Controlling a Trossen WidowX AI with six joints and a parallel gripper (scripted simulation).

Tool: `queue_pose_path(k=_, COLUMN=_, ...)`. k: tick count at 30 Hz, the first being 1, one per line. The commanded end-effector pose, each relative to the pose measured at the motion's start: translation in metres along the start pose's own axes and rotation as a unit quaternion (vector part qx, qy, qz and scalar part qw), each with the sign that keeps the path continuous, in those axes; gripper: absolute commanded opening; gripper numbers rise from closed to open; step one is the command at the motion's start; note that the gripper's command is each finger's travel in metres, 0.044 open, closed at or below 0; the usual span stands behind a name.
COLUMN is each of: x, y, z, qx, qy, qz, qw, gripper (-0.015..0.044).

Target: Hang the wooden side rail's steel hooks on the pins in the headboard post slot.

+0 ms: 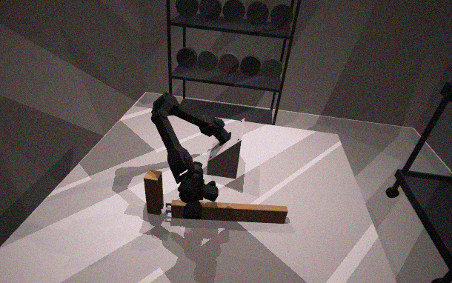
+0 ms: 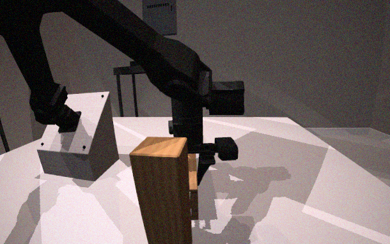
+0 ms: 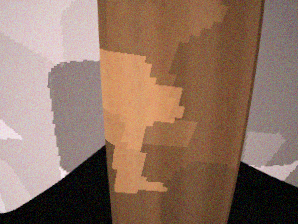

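Note:
The wooden side rail [image 1: 244, 212] [image 2: 192, 179] [image 3: 210, 90] lies along the table. Its steel hooks [image 1: 168, 207] point at the headboard post [image 1: 153, 192] [image 2: 161, 191] from a small gap away, outside it. The post stands upright at the rail's left in the top view. My gripper [image 1: 193, 211] [image 3: 153, 147] points down and is shut on the rail near its hook end, with one finger against each side in the wrist view. The slot and pins cannot be made out. The post hides the hooks and one finger in the exterior view.
The arm's grey sloped base block [image 1: 224, 161] [image 2: 105, 137] stands behind the rail. A rack with round weights [image 1: 226, 83] stands beyond the table's back edge, and a dark metal frame [image 1: 419, 172] stands off the right side.

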State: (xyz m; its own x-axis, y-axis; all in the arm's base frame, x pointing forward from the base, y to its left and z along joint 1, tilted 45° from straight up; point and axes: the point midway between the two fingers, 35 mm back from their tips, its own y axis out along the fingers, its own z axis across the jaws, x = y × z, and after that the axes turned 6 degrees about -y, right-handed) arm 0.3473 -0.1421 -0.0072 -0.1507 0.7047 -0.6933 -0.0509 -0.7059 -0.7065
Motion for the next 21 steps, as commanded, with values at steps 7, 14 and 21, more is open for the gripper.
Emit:
queue_pose_path(k=7, x=-0.0004, y=0.0005, z=0.0002, qx=0.001, qy=-0.002, qz=0.003, qw=1.000, gripper=0.0000)
queue_pose_path(k=14, x=-0.0003, y=0.0001, z=0.0001, qx=0.001, qy=0.002, qz=0.003, qw=1.000, gripper=0.0000)
queue_pose_path(k=21, x=-0.0002, y=0.0000, z=-0.0001, qx=0.000, qy=0.031, qz=0.003, qw=1.000, gripper=0.0000)
